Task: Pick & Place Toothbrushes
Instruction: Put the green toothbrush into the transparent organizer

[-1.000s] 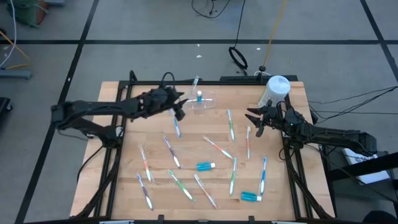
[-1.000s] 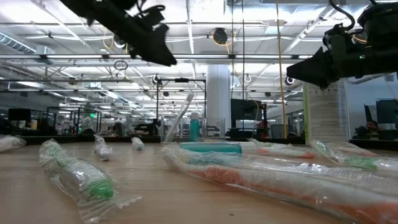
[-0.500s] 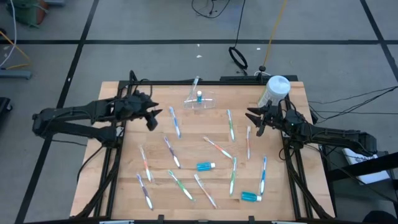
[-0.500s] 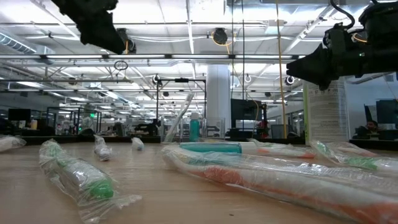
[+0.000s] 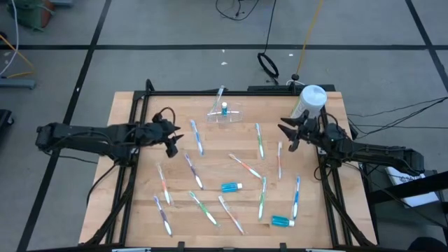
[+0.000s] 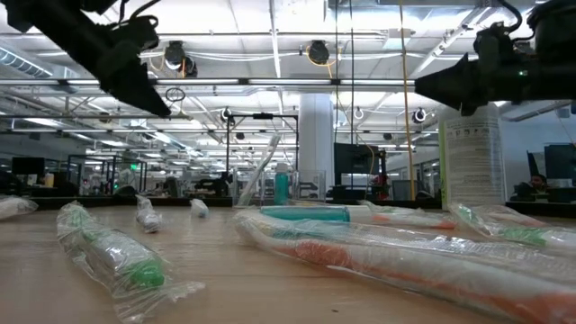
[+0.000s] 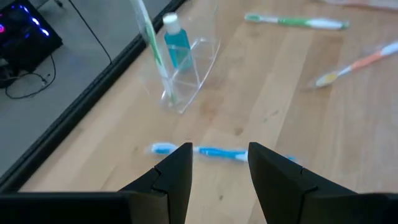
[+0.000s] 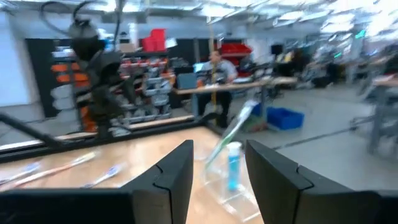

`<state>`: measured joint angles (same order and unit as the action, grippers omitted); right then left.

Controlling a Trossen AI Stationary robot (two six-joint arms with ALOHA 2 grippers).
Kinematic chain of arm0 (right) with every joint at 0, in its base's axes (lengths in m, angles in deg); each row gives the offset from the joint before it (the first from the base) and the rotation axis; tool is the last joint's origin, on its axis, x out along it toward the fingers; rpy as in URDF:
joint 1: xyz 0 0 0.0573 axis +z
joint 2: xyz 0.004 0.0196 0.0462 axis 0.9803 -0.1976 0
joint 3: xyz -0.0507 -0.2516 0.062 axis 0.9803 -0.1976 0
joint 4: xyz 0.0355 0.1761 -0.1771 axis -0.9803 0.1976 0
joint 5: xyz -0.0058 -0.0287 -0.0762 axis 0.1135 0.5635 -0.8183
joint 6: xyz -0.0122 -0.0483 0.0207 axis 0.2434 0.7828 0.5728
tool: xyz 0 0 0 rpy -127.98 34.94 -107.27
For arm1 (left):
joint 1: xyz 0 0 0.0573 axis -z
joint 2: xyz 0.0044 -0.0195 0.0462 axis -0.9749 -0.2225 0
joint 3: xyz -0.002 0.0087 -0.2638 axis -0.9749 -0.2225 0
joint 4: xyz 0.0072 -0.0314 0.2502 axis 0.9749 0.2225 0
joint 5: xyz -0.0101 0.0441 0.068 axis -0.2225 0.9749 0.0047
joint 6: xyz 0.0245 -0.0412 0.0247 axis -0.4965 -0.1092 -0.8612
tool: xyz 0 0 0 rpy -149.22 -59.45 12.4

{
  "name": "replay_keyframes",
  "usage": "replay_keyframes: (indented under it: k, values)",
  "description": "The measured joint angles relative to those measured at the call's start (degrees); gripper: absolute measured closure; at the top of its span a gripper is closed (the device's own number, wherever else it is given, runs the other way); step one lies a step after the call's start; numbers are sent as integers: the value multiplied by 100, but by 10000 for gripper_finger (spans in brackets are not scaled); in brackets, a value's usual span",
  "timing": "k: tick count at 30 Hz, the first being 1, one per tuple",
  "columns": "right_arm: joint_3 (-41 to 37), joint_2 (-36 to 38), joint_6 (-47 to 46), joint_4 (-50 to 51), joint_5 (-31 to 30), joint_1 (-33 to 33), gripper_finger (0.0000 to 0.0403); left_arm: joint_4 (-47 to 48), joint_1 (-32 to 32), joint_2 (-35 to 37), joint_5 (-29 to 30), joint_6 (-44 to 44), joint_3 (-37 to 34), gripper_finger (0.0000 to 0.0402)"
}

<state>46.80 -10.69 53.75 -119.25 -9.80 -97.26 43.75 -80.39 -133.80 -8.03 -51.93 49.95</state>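
- Toothbrushes (image 5: pixel 198 175): about a dozen, scattered flat across the wooden table (image 5: pixel 126 203), most in clear wrap. One green-handled brush already stands in the clear holder (image 5: pixel 225 116) at the table's far edge, next to a small blue bottle (image 5: pixel 225 108).
- Nearest to left arm: blue toothbrush (image 7: pixel 214 151), lying flat just beyond the left gripper (image 7: pixel 219 163) in the left wrist view, crosswise to the fingers.
- Left gripper: fingers apart, nothing between them, raised off the wood near the table's left side.
- Right gripper (image 5: pixel 286 136): fingers apart, empty, starting to move by the white canister (image 5: pixel 309 102) at the far right corner.
- Step in hand (judgement): approach and pick w/ right arm.
- To do it well: descend straight, straddle the handle mid-length, close only once the tips are near the wood.
- Risk (likely): wrap is slick; a grip near either end may let the brush pivot.
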Motion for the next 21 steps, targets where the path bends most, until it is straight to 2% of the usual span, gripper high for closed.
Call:
replay_keyframes:
  k: [8,12,15,17,21]
  values:
    - [0,0,-6,-970,-1174,-3,261,-59,-2,1,-2,331,-48,240]
    - [0,-2,23,-1579,-1141,-2,261,-57,-2,1,-4,333,-48,240]
    - [0,-4,-267,-1648,-1128,-2,261,-56,-2,1,-4,264,-48,240]
    - [0,-16,-803,-1581,-966,-2,261,-57,-2,1,-7,218,-48,240]
    - [0,-216,-2189,-1376,-110,-1,261,-55,-2,1,-10,-35,-48,240]
